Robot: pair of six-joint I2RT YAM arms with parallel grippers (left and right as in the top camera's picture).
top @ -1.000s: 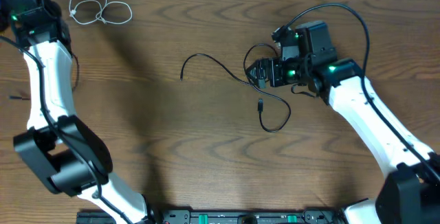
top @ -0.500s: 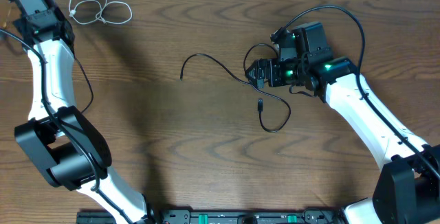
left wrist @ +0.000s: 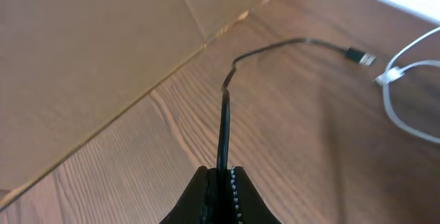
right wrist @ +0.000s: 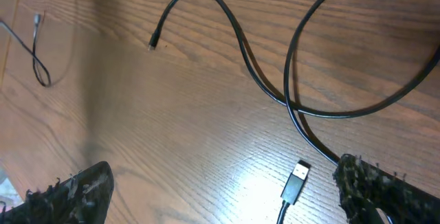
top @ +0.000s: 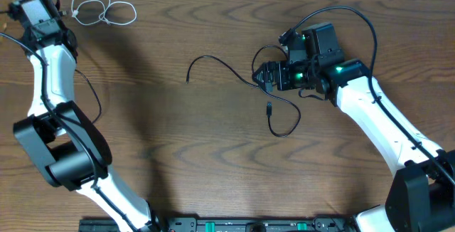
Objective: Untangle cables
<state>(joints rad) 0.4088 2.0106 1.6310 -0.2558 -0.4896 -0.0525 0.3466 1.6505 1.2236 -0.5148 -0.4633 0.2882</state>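
Note:
My left gripper [left wrist: 218,183] is shut on a thin black cable [left wrist: 225,107] at the table's far left corner [top: 57,11]. That cable runs ahead to a small plug [left wrist: 361,57]. The white cable [top: 103,10] lies coiled just to the right of it and also shows in the left wrist view [left wrist: 405,93]. My right gripper [right wrist: 227,189] is open wide, high over a black USB plug [right wrist: 297,181]. It sits at the crossed black cables [top: 274,97] mid-table [top: 264,75]. One black cable arcs left to a free end [top: 188,80].
A brown board [left wrist: 89,59] rises beyond the table's left edge. The thick black robot wire [top: 359,18] loops over the right arm. A dark rail [top: 249,225] runs along the front edge.
My left gripper has come down toward the table, carrying the black cable, whose slack now hangs beside the arm. The right arm has barely moved.

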